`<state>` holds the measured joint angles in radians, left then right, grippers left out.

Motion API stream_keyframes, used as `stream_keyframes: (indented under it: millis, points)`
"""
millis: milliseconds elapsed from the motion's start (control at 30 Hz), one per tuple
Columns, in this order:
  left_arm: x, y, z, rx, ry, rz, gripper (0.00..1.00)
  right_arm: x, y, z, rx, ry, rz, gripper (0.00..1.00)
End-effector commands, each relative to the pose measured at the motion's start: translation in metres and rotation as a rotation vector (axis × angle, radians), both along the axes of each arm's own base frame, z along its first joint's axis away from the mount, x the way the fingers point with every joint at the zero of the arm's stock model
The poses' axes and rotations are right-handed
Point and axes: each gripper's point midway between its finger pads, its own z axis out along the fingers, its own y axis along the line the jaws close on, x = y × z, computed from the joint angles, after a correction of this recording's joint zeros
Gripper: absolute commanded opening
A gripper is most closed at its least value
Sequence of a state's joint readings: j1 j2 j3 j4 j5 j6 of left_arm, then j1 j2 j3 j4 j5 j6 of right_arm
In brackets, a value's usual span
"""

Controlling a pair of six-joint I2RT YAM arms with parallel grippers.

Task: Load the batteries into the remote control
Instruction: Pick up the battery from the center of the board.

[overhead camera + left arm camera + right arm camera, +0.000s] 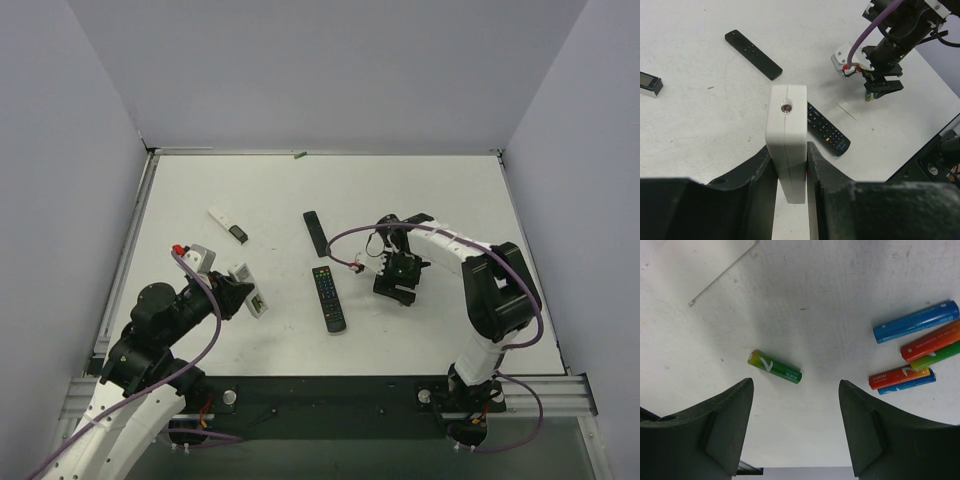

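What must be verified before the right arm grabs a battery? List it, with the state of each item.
1. Remote control clamped between the left jaws: ok.
2. Right jaws open: ok.
3. Green battery lying free, nothing on it: ok.
4. That battery apart from the other batteries: ok.
5. Battery centred in the right jaws' gap: not ok, it lies off to one side.
6. Battery bay uncovered and facing the right arm: uncovered, ok; cannot tell whether it faces the right arm.
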<state>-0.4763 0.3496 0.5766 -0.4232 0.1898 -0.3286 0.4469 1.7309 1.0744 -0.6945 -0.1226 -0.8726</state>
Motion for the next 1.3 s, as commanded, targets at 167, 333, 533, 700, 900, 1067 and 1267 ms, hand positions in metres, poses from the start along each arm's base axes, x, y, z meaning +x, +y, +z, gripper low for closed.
stream_keyframes:
  millis: [167,333,533,700,900,1067,1267]
  points:
    - [-0.001,-0.003,0.028,-0.032,-0.079,-0.023,0.0,-0.011,-0.008,-0.02,-0.041,0.062,0.011,0.62]
    - [-0.002,-0.004,0.028,-0.029,-0.078,-0.028,0.0,-0.014,-0.012,-0.027,-0.041,0.068,-0.023,0.55]
    - [-0.001,-0.003,0.028,-0.031,-0.08,-0.026,0.0,-0.022,-0.012,-0.026,-0.02,0.068,-0.045,0.37]
    - [-0.002,-0.003,0.029,-0.035,-0.083,-0.027,0.0,-0.033,-0.008,-0.026,-0.003,0.082,-0.077,0.14]
    - [-0.002,-0.004,0.028,-0.044,-0.074,-0.03,0.0,-0.047,0.006,-0.027,0.033,0.107,-0.127,0.06]
    - [-0.002,-0.006,0.026,-0.053,-0.065,-0.036,0.0,-0.054,0.019,-0.024,0.086,0.115,-0.178,0.0]
    - [-0.001,-0.005,0.026,-0.061,-0.061,-0.033,0.0,-0.047,0.042,-0.011,0.143,0.105,-0.371,0.03]
